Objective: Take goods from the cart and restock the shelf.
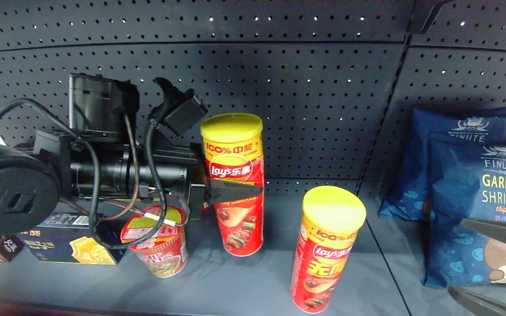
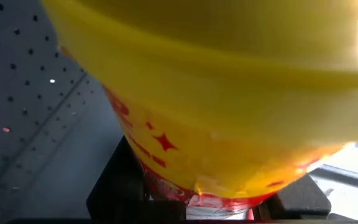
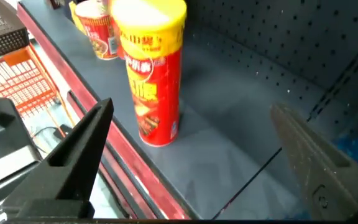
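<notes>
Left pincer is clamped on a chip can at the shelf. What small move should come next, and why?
Probably lower the can to the shelf with the left pincer still closed. The chip can it holds is upright, and its base appears to be still above the shelf, beside the cup noodles and apart from the second can in front, so it doesn't look placed yet.

Matte black arm [image 1: 103, 171], looped black cables [image 1: 96, 219], round end cap [image 1: 11, 188], tapered claw [image 1: 237, 188]

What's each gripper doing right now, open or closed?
Left gripper: closed on the tall red cylindrical chip can with yellow lid.
Right gripper: open, empty.
</notes>
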Motion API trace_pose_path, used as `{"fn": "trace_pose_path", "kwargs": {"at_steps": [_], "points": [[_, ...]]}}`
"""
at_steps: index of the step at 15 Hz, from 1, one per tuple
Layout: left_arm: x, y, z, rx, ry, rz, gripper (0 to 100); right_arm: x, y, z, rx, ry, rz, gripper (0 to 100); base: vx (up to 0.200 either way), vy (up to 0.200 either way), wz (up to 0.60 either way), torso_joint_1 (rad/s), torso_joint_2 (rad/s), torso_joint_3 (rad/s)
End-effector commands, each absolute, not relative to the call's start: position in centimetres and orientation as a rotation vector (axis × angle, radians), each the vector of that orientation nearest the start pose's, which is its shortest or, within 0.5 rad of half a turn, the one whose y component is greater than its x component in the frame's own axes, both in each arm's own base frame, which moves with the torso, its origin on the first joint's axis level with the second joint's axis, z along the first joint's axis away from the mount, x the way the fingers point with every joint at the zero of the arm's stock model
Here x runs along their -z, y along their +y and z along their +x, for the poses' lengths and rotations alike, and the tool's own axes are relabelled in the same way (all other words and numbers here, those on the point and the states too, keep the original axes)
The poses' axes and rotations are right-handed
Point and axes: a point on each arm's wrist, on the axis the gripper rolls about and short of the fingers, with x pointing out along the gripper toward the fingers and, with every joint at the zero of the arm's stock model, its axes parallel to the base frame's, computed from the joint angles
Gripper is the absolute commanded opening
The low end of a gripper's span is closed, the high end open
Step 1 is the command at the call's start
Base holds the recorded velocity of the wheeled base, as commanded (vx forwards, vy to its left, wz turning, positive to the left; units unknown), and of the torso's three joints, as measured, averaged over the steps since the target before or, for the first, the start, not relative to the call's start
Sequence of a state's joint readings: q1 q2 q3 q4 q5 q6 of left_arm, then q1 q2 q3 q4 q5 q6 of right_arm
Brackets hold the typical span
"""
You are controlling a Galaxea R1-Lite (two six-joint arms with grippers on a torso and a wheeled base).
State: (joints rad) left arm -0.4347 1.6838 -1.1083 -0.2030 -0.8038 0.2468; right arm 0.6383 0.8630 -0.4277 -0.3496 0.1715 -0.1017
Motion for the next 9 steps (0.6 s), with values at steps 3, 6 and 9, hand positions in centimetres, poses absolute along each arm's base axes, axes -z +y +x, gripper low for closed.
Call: {"fn": "trace_pose_path", "kwargs": {"at_steps": [3,6,9], "points": [[-23.0,-16.5,30.6,1.286,0.291,0.167,0,-21.3,5.7,7.0,-0.814,0.024,-0.113,100,0.0,0.0,0.0,0.0,0.0,0.0],[-23.2,-17.6,32.6,1.286,0.285,0.173,0,-21.9,5.9,7.2,-0.815,0.014,-0.109,100,0.0,0.0,0.0,0.0,0.0,0.0],[-22.1,-19.0,34.8,1.276,0.258,0.228,0,-22.4,5.9,7.3,-0.814,0.0,-0.107,100,0.0,0.0,0.0,0.0,0.0,0.0]]}}
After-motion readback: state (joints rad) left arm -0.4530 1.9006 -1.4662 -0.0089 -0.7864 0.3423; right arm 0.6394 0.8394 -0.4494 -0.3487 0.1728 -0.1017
